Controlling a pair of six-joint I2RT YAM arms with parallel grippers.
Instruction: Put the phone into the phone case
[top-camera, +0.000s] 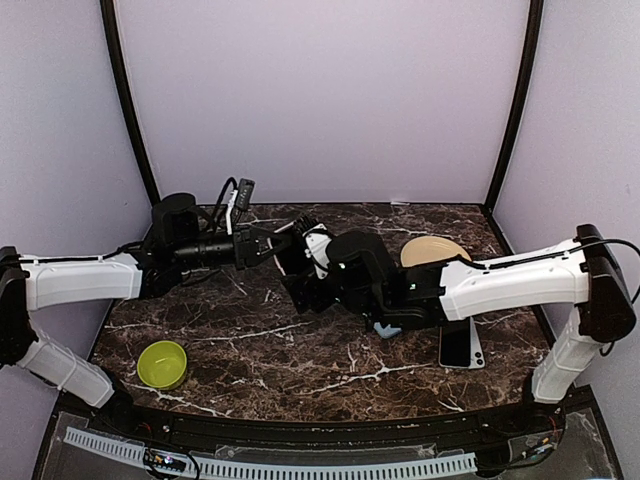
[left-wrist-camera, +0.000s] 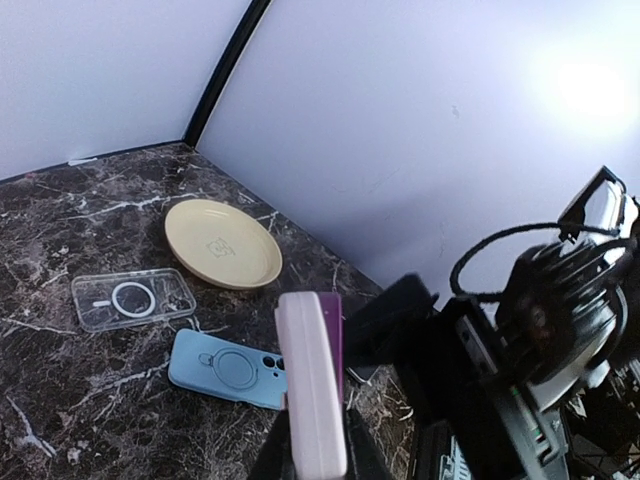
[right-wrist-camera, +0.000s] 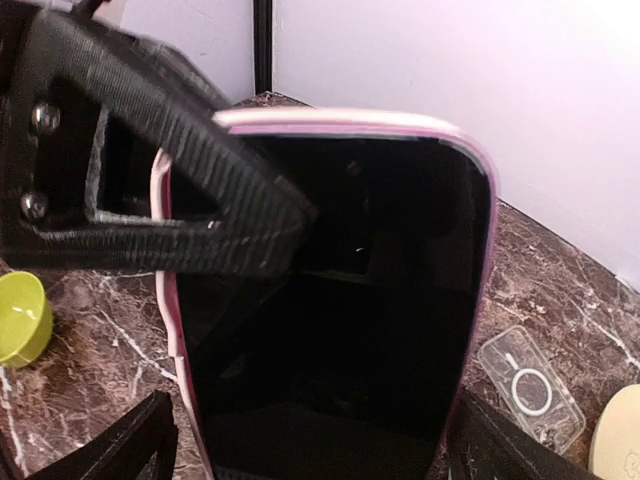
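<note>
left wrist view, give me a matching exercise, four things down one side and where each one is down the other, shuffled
Things:
1 yellow plate
2 clear phone case
3 blue phone case
4 phone in pink case

Places:
a held up on edge in the air
b flat on the table, furthest left in view
c nearest the wall
d flat, right beside the held phone

Pairs: 1-c; 2-b; 3-d; 4-a
</note>
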